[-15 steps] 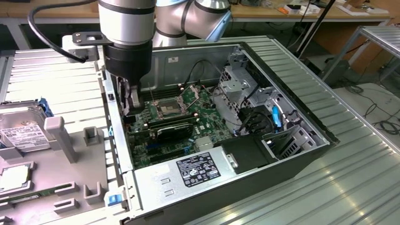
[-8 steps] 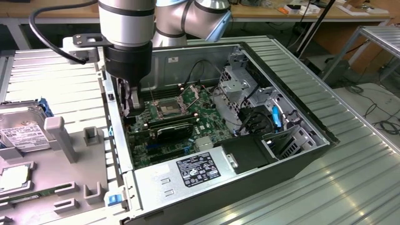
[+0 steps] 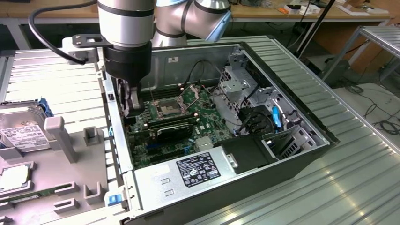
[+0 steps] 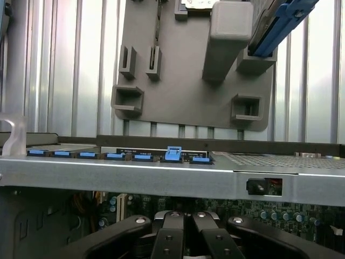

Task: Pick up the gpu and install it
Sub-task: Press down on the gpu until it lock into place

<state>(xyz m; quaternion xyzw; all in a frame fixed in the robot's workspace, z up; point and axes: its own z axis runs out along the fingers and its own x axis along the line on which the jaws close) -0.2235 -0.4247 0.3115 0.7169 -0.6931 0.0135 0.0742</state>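
Card position: the gpu [image 3: 172, 132] lies inside the open computer case [image 3: 300, 154], low over the green motherboard [image 3: 187, 110], just below the CPU socket [image 3: 167, 107] in the exterior view. Its black face is up and one long edge runs along the board. Whether it is fully seated in its slot cannot be told.

The gripper [image 3: 131, 110] hangs at the case wall on the exterior view's left, its fingertips down inside the case beside the card's end. Contact with the card cannot be confirmed. In the wrist view the black finger links [image 4: 178, 237] sit folded close together at the centre, which suggests the fingers are pressed together, not spread.

The case rim [image 4: 161, 175] with its row of blue slot clips [image 4: 172, 155] passes directly ahead of the wrist camera.

Hazards, as a judgement:
- A card that is tilted or half seated may bend contacts if pushed.
- The fingers stand near the rim; a sideways move may snag it.

Outside the case, a grey parts tray [image 3: 69, 154] holds a hard drive [image 3: 25, 136].
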